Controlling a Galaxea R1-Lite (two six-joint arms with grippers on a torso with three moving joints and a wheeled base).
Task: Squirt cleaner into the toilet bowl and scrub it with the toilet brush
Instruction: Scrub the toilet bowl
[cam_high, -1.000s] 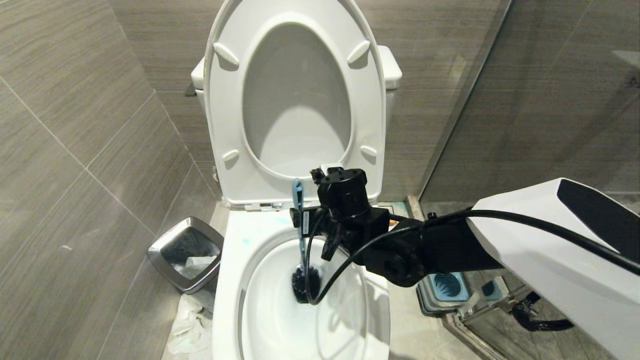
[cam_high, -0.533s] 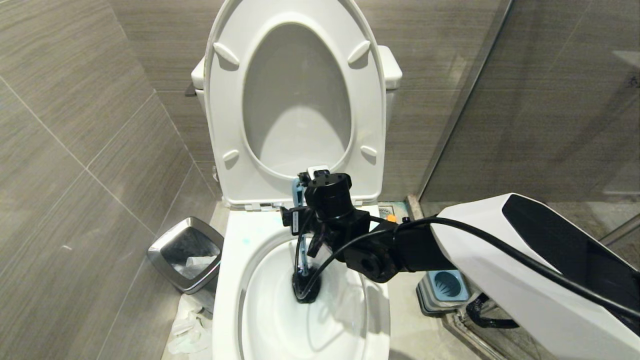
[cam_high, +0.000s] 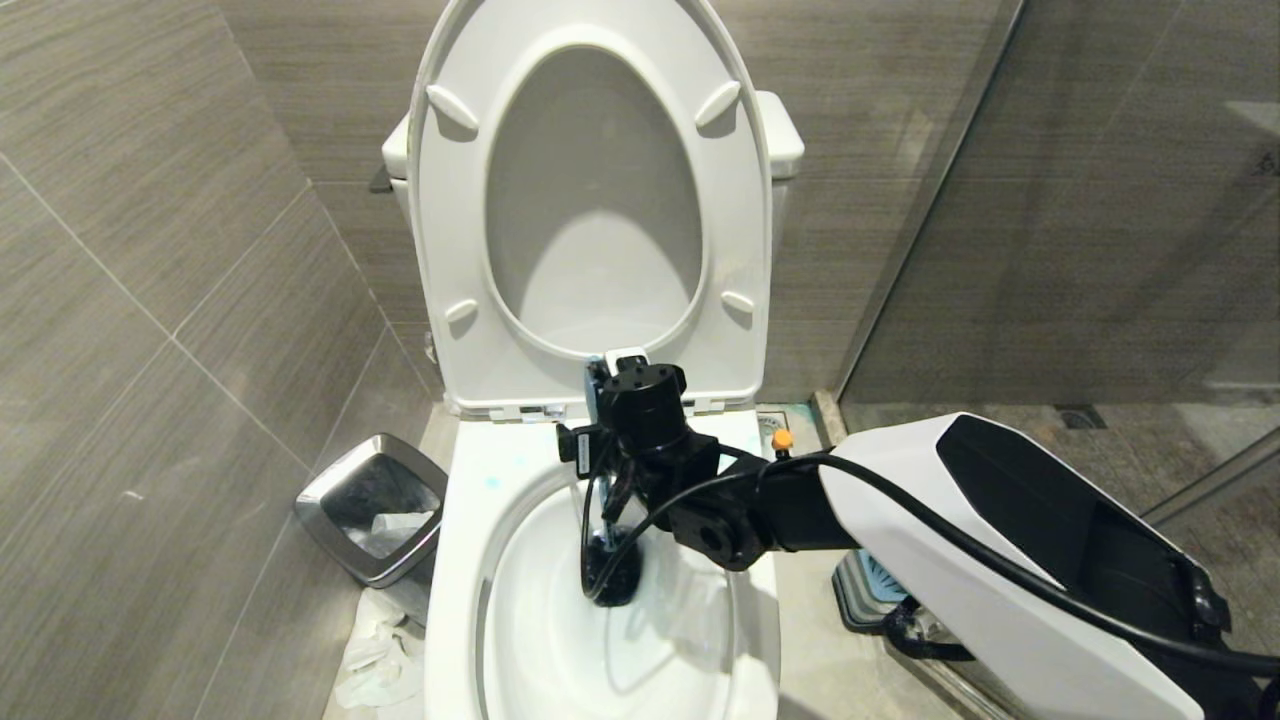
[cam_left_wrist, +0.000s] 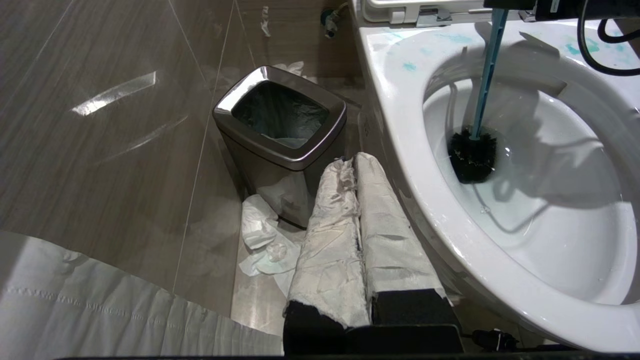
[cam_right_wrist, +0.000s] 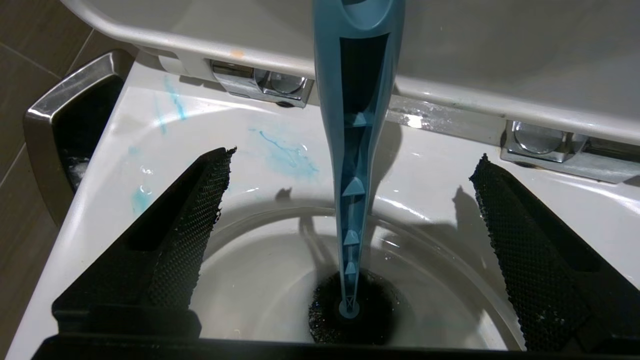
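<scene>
- The toilet brush (cam_right_wrist: 356, 150) stands nearly upright in the toilet bowl (cam_high: 470, 560), bristle head down near the bowl's centre, its top leaning toward twelve o'clock against the raised seat (cam_high: 455, 250), probably propped there
- The right gripper (cam_right_wrist: 350, 220) straddles the shaft, jaws wide, neither pad touching it
- The left gripper (cam_left_wrist: 357, 210) is parked, closed and empty, at the bowl's nine o'clock side near the bin (cam_left_wrist: 280, 115)
</scene>
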